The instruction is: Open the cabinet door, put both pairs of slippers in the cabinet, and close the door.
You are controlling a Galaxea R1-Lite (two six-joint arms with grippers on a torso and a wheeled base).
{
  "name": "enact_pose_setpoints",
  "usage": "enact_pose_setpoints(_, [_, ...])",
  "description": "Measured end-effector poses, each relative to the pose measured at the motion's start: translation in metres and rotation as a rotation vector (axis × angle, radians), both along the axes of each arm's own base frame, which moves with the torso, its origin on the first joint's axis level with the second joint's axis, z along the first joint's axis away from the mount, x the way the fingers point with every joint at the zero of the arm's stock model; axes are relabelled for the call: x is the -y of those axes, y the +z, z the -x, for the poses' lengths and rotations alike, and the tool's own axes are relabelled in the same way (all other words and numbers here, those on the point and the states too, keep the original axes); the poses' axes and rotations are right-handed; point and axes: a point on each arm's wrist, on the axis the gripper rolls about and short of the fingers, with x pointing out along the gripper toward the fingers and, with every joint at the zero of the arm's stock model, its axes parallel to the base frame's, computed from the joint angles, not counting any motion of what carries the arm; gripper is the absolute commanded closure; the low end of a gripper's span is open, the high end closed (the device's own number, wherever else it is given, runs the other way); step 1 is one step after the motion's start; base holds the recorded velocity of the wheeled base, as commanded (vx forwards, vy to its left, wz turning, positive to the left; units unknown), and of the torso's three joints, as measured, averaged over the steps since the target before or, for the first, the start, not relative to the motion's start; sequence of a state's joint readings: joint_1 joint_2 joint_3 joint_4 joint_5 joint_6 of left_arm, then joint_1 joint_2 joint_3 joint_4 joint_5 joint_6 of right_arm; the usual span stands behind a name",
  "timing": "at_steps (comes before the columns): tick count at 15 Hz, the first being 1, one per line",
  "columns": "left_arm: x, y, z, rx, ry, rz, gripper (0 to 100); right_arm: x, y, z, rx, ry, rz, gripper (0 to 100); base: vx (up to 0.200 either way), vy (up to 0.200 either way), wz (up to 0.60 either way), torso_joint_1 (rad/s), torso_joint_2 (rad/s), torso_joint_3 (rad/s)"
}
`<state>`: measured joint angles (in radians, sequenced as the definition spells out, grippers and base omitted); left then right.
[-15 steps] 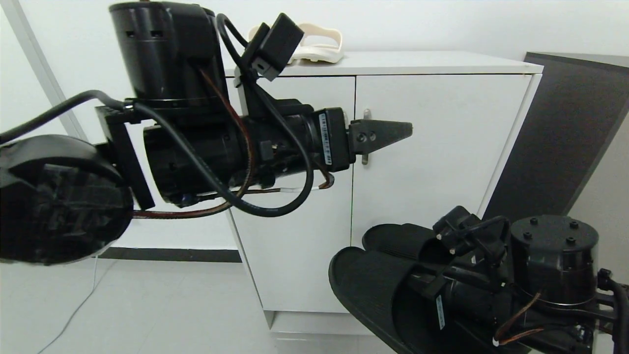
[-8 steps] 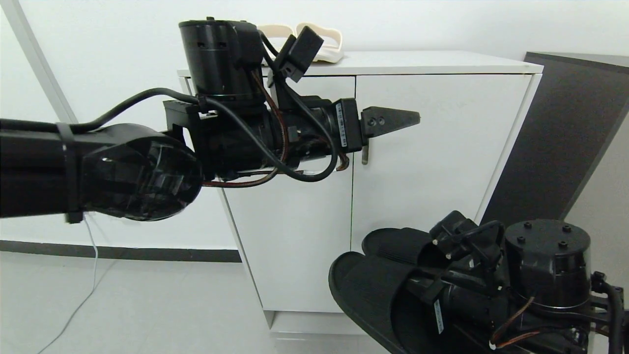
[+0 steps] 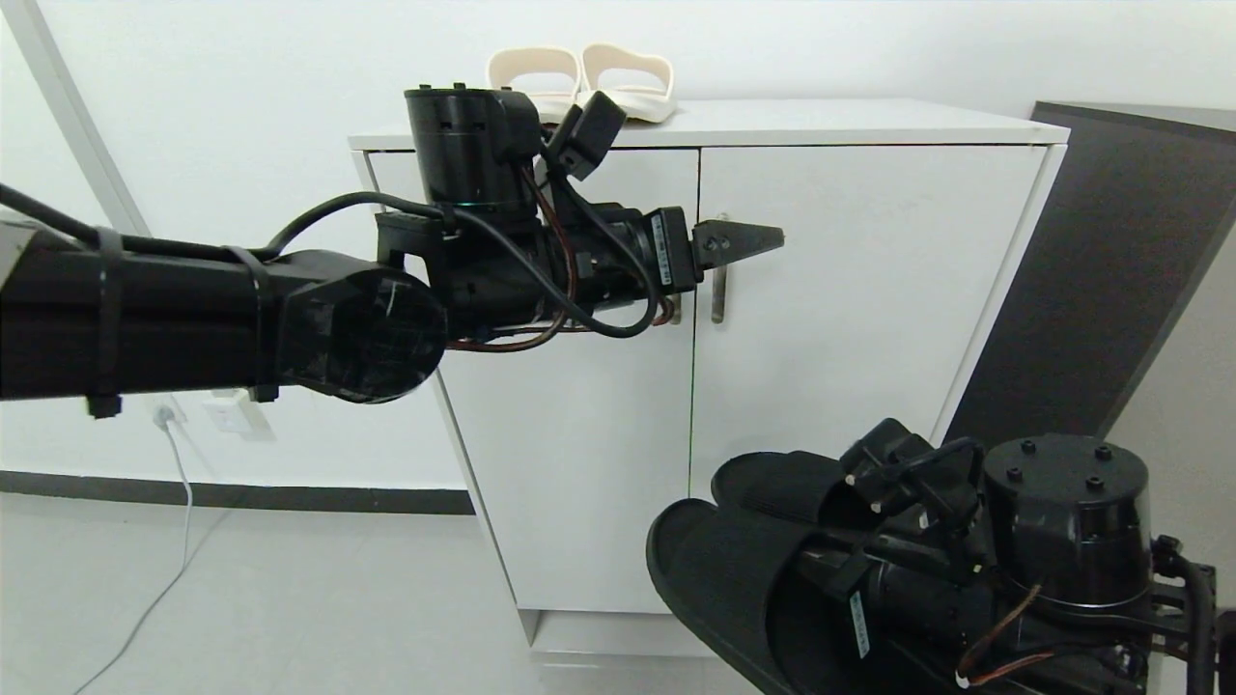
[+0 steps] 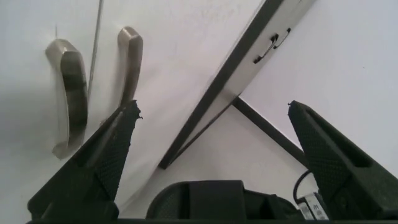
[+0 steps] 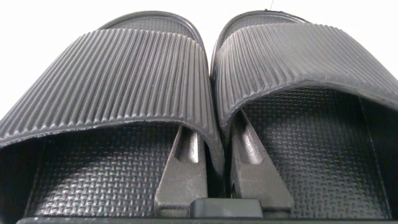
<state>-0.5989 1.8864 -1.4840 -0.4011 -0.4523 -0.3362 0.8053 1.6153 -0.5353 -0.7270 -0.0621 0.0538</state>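
The white cabinet (image 3: pixel 850 290) has both doors shut. Its two metal handles (image 4: pixel 127 68) sit at the centre seam. My left gripper (image 3: pixel 744 241) hovers just in front of the right door's handle (image 3: pixel 718 294), open, with the handles beside one fingertip (image 4: pixel 115 146) and nothing between the fingers. A cream pair of slippers (image 3: pixel 579 82) lies on the cabinet top. Low in front of the right door, my right gripper (image 5: pixel 217 165) is shut on the black pair of slippers (image 3: pixel 753 569), pinching their adjoining inner sides (image 5: pixel 211 93).
A dark panel (image 3: pixel 1110 270) leans against the wall right of the cabinet. To the cabinet's left are a wall socket (image 3: pixel 164 415) with a hanging cable, a dark baseboard (image 3: pixel 328 500) and open floor.
My left arm has stretched out toward the cabinet, bringing its gripper closer to the door handles. The right arm with the black slippers has barely shifted.
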Motion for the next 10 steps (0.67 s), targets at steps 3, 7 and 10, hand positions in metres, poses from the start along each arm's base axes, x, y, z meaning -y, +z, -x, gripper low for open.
enact_pose_setpoints(3, [0.006, -0.002, -0.012, 0.006, 0.010, 0.005, 0, 0.000, -0.001, -0.001, -0.002, -0.004, 0.001, 100, 0.000, 0.000, 0.00, 0.000, 0.00, 0.000])
enact_pose_setpoints(7, [0.016, -0.010, -0.025, 0.001, 0.014, 0.002, 0, 0.001, -0.002, -0.003, -0.005, -0.011, 0.004, 100, 0.000, 0.000, 0.00, 0.000, 0.00, 0.000])
enact_pose_setpoints(10, [0.020, -0.015, -0.030, -0.004, 0.010, -0.001, 0, 0.001, -0.004, -0.004, -0.011, -0.012, 0.009, 100, 0.000, 0.000, 0.00, 0.000, 0.00, 0.000])
